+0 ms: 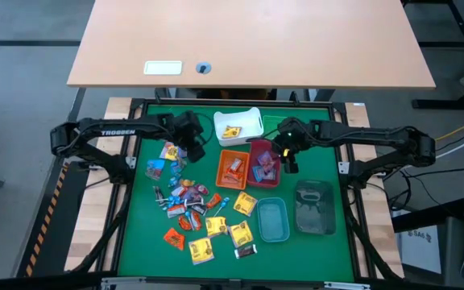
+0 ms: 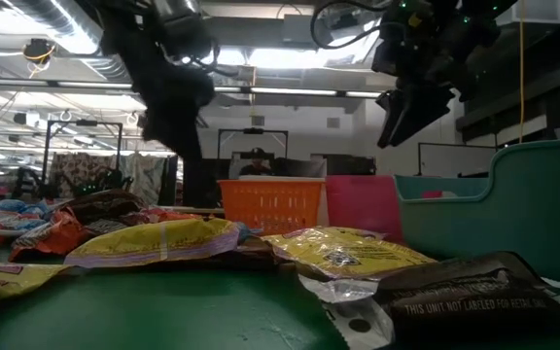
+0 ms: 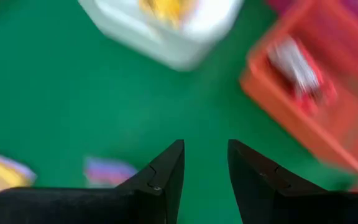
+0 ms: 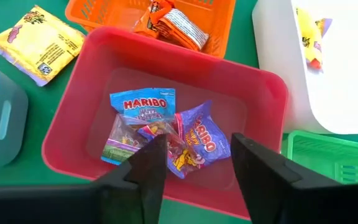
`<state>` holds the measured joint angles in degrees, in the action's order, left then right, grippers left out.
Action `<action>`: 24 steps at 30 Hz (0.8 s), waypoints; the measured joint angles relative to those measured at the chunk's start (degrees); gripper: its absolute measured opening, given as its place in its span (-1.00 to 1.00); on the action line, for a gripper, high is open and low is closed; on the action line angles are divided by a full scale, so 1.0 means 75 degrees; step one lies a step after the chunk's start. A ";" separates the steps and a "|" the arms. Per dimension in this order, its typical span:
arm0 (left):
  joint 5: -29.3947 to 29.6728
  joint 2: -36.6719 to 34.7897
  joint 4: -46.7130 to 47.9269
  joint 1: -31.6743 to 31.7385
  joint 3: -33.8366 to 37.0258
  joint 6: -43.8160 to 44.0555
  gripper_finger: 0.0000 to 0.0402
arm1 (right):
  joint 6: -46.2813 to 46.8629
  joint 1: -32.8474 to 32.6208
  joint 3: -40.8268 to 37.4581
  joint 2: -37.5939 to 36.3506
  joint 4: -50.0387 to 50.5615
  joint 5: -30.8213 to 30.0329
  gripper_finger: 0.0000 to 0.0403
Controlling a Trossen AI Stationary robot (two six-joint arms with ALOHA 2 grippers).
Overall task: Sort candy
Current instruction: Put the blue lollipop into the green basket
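Many small wrapped candies (image 1: 193, 211) lie loose on the green mat, in yellow, orange, red and blue wrappers; yellow and dark ones (image 2: 338, 255) fill the low view's foreground. My left gripper (image 1: 190, 147) is open above bare mat (image 3: 205, 155), between the loose candy and the white bin (image 3: 166, 28). My right gripper (image 1: 287, 157) is open above the red bin (image 4: 166, 74), over the blue and purple packets (image 4: 160, 124) lying inside it. It shows raised in the low view (image 2: 411, 107). Neither gripper holds anything.
An orange bin (image 1: 234, 169) with wrapped candy stands beside the red bin (image 1: 263, 161), and the white bin (image 1: 238, 125) holds a yellow piece. A teal bin (image 1: 272, 219) and a dark clear bin (image 1: 314, 207) stand nearer. A green bin (image 4: 334, 158) adjoins the red one.
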<state>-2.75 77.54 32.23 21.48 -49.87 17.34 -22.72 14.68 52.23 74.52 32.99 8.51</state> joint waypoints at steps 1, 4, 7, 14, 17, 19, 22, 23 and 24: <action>-0.0247 0.0000 0.0350 -0.0087 0.0000 0.0177 -0.44 | 0.0000 -0.0005 0.0000 0.0000 0.0002 0.0002 -0.08; -0.0930 0.0000 0.1530 -0.0426 0.0000 0.0800 -0.44 | 0.0048 -0.0012 0.0000 0.0000 0.0009 0.0009 -0.04; -0.1208 0.0000 0.2561 -0.0846 0.0000 0.1439 -0.44 | 0.0178 -0.0009 0.0000 0.0000 0.0011 0.0009 -0.03; -0.1173 0.0000 0.3700 -0.1989 0.0000 0.2708 -0.44 | 0.0181 -0.0012 0.0000 0.0000 0.0012 0.0009 -0.03; -0.1173 0.0003 0.3668 -0.2566 0.0000 0.3287 -0.44 | 0.0187 -0.0010 0.0000 0.0000 0.0012 0.0009 -0.03; -0.1170 0.0003 0.3650 -0.2950 0.0000 0.3696 -0.44 | 0.0189 -0.0009 0.0000 0.0000 0.0012 0.0009 -0.03; -0.1170 0.0003 0.3613 -0.3533 0.0000 0.4059 -0.44 | 0.0189 -0.0009 0.0000 0.0000 0.0012 0.0009 -0.03; -0.1167 0.0003 0.3613 -0.3743 0.0000 0.4071 -0.44 | 0.0189 -0.0009 0.0000 0.0000 0.0012 0.0009 -0.03; -0.1141 0.0003 0.3610 -0.3945 0.0000 0.4071 -0.44 | 0.0192 -0.0009 0.0000 0.0000 0.0012 0.0009 -0.03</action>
<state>-11.31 77.56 59.31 -8.11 -49.87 47.88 -21.28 14.61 52.23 74.52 33.08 8.58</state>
